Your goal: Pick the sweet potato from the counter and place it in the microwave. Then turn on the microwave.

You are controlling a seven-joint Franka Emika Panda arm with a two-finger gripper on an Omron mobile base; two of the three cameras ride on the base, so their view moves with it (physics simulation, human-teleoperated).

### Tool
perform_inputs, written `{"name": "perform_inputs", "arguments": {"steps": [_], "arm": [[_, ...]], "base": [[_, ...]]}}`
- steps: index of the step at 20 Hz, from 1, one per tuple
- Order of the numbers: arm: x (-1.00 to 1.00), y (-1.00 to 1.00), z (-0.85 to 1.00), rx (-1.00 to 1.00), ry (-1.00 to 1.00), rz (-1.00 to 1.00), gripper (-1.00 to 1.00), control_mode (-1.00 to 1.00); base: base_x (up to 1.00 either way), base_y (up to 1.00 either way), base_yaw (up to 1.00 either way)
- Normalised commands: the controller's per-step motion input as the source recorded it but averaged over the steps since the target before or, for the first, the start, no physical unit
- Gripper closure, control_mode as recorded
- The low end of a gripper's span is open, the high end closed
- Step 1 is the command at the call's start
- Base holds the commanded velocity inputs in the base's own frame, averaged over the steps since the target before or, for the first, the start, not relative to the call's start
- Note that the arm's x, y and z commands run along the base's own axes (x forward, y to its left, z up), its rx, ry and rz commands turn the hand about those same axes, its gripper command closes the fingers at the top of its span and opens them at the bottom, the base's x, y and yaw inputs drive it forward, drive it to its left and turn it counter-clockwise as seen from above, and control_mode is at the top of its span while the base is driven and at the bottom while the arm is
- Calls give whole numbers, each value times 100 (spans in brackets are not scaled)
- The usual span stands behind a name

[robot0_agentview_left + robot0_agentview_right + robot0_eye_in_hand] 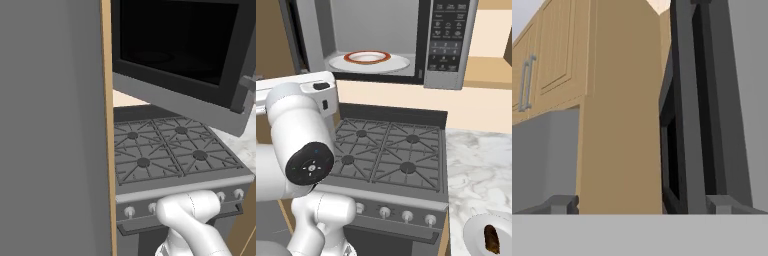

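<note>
Left base view: microwave door (180, 55) swung wide open over the stove (175, 152), dark glass facing the camera; my arm's elbow sits low in front of the stove knobs. Right base view: microwave (401, 40) cavity is open, white plate (341, 64) with an orange-red ring inside, button panel (447, 35) at right. The sweet potato (491, 239) lies on a small white dish (472, 235) on the counter (481, 170), right of the stove, well apart from the microwave and from my hand. Hand view: gripper (643, 204) looks along the door's edge beside a tan cabinet (619, 125); fingers (562, 204) spread wide, nothing between them. My read: door is open, the pick isn't started. Next move calls for swinging the hand down and right to the counter, coming in over the potato and lining the fingers across its narrow side before closing. Watch the open door on the way out.
</note>
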Motion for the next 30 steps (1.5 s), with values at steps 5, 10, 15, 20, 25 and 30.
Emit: {"name": "perform_inputs", "arguments": {"steps": [5, 10, 15, 20, 25, 30], "arm": [[-43, -40, 0, 0, -4, 3, -100, -100], [-46, -46, 0, 0, -6, 0, -100, -100], [-38, -33, 0, 0, -9, -5, -100, -100], [-29, -17, 0, 0, -7, -16, -100, -100], [-32, -32, 0, 0, -6, -14, -100, -100], [-35, -31, 0, 0, -6, -9, -100, -100]], "base": [[0, 0, 0], [0, 0, 0], [0, 0, 0], [0, 0, 0], [0, 0, 0], [0, 0, 0]]}}
